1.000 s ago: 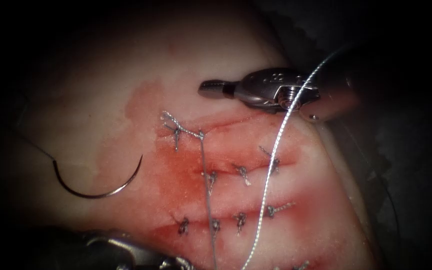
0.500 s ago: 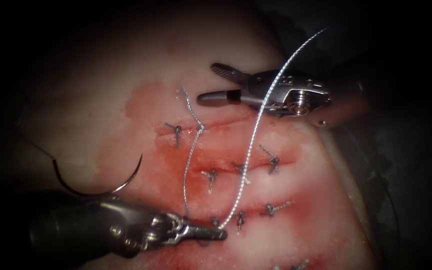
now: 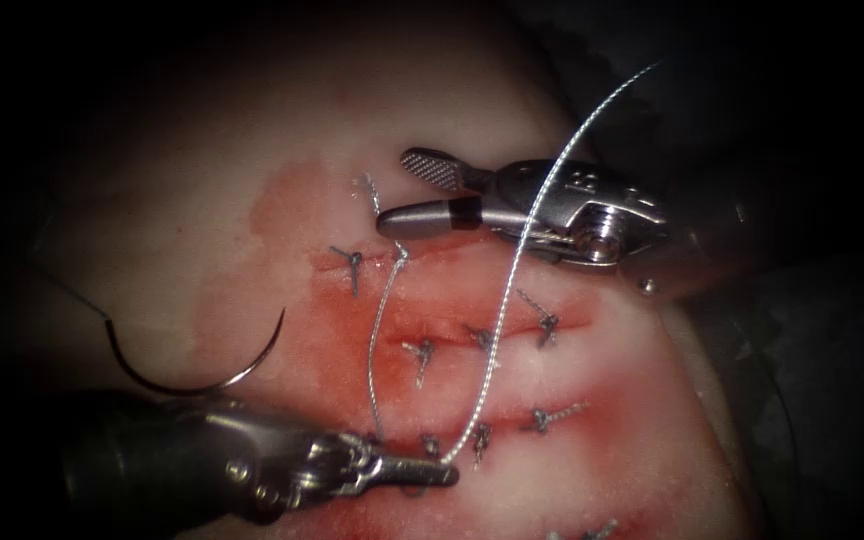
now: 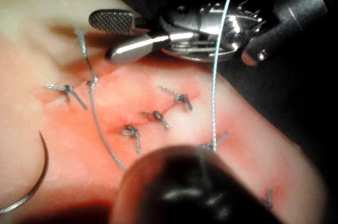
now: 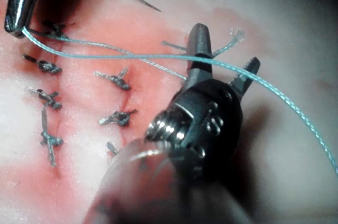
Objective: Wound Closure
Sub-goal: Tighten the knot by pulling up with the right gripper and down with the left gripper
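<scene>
Silver wristed grippers (image 3: 430, 184), dark shafts (image 3: 142, 470)

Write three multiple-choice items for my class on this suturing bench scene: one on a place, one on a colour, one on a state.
1. Where does the needle lie?
A. on the tissue, left of the cut
B. in the right tool
C. buried in the cut

2. What colour is the fluid around the stitches?
A. green
B. red
C. black

3. How are the right tool fingers?
A. shut on the needle
B. shut on tissue
C. open, holding nothing

Key: 1 A, its whole curve rests free on the surface; 2 B, red stains the cut; 3 C, the two fingers stand apart, while the left tool grips the thread.
</scene>
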Robot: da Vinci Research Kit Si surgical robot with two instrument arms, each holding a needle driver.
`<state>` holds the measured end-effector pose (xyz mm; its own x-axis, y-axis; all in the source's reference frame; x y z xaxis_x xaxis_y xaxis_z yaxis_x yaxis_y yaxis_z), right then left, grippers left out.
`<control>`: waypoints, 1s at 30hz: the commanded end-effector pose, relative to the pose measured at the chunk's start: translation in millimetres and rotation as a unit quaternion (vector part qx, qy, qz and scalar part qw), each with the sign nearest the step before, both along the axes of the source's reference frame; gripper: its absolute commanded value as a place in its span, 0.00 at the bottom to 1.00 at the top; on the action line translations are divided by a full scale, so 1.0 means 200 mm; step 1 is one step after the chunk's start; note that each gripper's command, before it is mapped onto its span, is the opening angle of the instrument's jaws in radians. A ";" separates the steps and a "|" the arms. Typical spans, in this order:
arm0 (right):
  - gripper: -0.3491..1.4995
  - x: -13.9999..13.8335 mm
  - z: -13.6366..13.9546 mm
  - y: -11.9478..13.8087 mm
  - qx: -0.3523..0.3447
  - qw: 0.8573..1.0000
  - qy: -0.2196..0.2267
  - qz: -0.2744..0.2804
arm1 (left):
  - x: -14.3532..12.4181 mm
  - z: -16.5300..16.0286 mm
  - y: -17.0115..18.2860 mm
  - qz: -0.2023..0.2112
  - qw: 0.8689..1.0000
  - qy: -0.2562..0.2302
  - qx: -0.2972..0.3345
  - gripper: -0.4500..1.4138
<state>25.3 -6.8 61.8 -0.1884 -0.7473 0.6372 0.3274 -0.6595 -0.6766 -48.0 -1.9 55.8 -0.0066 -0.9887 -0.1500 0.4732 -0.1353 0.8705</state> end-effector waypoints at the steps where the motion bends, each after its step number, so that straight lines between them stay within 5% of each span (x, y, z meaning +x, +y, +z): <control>1: 0.63 0.006 0.002 -0.004 0.005 1.000 -0.004 -0.004 | -0.003 0.002 0.002 0.000 1.000 -0.001 -0.002 0.00; 13: 0.52 0.014 0.019 0.000 0.009 0.999 -0.035 -0.011 | -0.004 0.001 0.002 0.004 1.000 -0.003 0.001 0.00; 14: 0.47 0.014 0.020 0.000 0.009 0.999 -0.037 -0.011 | -0.004 0.001 0.001 0.004 1.000 -0.003 0.001 0.00; 16: 0.04 0.014 0.021 0.001 0.019 0.999 -0.037 -0.005 | -0.004 0.001 0.001 0.005 1.000 -0.004 0.002 0.00; 17: 0.00 0.014 0.021 0.002 0.022 0.999 -0.042 0.005 | -0.004 0.000 0.001 0.005 1.000 -0.004 0.002 0.00; 30: 0.00 0.012 0.028 0.006 0.054 0.996 -0.064 0.041 | -0.005 -0.001 -0.006 0.030 0.999 -0.005 0.011 0.00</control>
